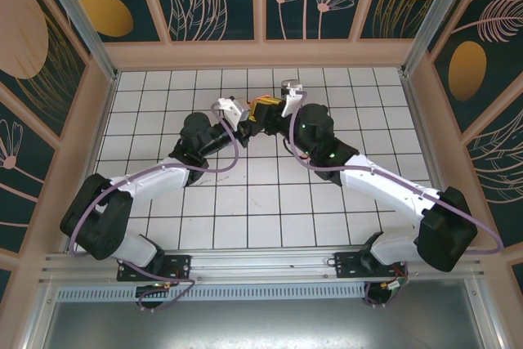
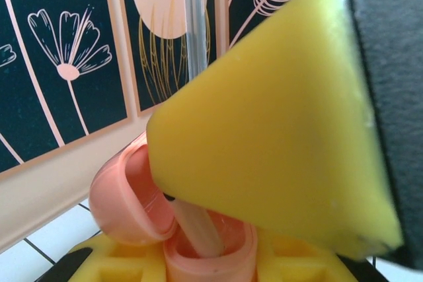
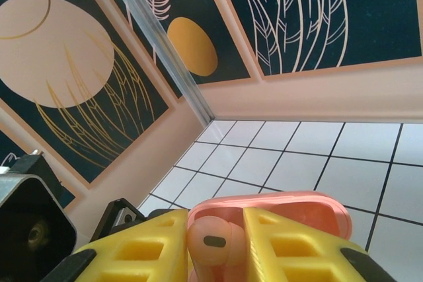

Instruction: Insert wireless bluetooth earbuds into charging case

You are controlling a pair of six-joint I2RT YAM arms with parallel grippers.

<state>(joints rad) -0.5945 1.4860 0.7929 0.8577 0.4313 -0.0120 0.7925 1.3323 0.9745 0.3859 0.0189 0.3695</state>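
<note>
The salmon-pink earbud [image 2: 198, 229] stands stem-down in a well of the open salmon-pink charging case [image 2: 125, 196]. It looks tiny, light, hard and slick, so it is best pinched gently by its rounded head while the stem slides in. The right gripper is closed, apparently on that head between its yellow finger pads, and the left gripper clamps the case body from both sides.

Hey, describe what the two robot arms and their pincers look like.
The left arm and right arm have white links with bulky black joints, and a lilac cable loops along each. The left pincer and right pincer have chunky yellow fingers with square cut-outs.
</note>
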